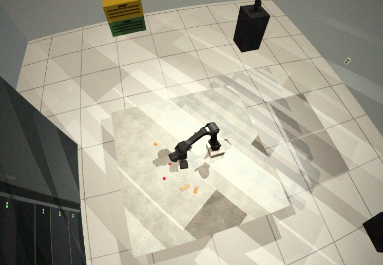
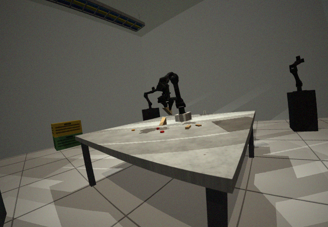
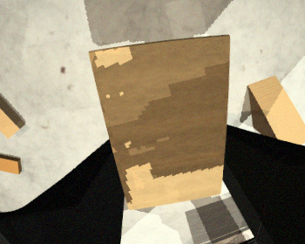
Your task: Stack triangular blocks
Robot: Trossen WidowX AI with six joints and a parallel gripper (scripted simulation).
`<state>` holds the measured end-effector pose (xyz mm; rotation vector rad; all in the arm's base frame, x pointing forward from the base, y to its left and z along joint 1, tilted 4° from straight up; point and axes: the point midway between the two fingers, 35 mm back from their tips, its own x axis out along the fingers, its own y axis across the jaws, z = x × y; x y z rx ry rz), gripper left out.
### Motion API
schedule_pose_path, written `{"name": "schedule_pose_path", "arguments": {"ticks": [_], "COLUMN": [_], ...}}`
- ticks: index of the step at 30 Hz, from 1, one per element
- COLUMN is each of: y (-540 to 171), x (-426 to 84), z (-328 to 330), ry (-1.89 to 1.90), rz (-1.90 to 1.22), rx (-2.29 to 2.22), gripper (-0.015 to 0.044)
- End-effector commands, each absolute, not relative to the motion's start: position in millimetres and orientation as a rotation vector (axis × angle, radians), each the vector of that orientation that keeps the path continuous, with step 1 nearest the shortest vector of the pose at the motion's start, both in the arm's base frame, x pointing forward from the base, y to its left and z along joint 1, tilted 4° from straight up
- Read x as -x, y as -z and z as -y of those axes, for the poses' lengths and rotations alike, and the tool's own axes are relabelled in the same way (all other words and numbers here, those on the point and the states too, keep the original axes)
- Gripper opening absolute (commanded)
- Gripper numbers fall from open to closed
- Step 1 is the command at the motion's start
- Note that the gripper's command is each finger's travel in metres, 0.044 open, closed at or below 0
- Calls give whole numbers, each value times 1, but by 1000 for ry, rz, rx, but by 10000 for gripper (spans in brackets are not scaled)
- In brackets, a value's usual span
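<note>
A: What is the gripper (image 1: 180, 160) (image 2: 167, 106) (image 3: 162, 135) doing?

B: Its black fingers are clamped on a tan, wood-grained triangular block (image 2: 167, 110) (image 3: 165, 118), held tilted above the table (image 1: 148, 228) (image 2: 185, 152). The wrist view shows a broad rectangular face, patched with light and shade.

A: Where is the other block?

B: A second tan wooden triangular block (image 1: 190, 147) (image 2: 163, 121) (image 3: 281, 114) stands on the table, apart from the held one, its slope showing in the exterior view. From the top it is mostly hidden beneath the black jointed arm (image 1: 197, 135) (image 2: 176, 86), on the left-edge side of the pale, blocky arm base (image 1: 216, 154) (image 2: 183, 117).

A: And the surface?

B: Mottled grey, like stone or concrete, with straight edges and bands of shadow.

A: What else lies around?

B: From the top, two small red cubes (image 1: 164, 178) (image 2: 162, 131) lie towards the left edge from the gripper, and another shows beside the forearm. A small orange piece (image 1: 155, 144) (image 2: 133, 129) sits nearer the upper left corner. Towards the lower edge lie a long, flat tan bar (image 1: 185, 187) (image 2: 187, 126) and a shorter orange bar (image 1: 195, 190) (image 2: 198, 125), near each other.

A: Is anything close to the rim?

B: Those pieces are all well inside it; broad open stretches run to the lower left and lower right corners.
</note>
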<state>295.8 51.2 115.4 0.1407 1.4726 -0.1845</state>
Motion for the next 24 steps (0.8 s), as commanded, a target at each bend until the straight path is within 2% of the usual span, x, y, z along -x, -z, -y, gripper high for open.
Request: {"name": "schedule_pose_path", "arguments": {"ticks": [1,24], "y": [-118,-128], "x": [-297,-298], "z": [-46,-7], "ry": [276,860], "rz": [-1460,-1287], "rx": [-247,-880], "gripper": [0,0]}}
